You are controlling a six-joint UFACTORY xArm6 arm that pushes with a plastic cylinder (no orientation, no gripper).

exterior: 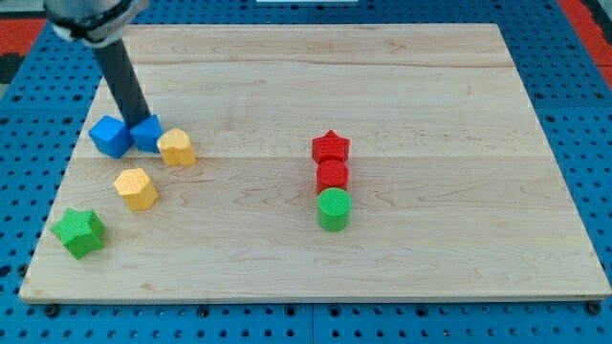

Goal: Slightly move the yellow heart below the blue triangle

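On the wooden tabletop (pixel 402 86), my tip (pixel 140 118) touches the blue triangle (pixel 146 132) beside a blue cube (pixel 111 136), the yellow heart (pixel 177 147) just right of the triangle; no hand exists.

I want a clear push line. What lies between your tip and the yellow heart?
In the camera view, only the small blue block sits between my tip and the yellow heart, touching the heart.
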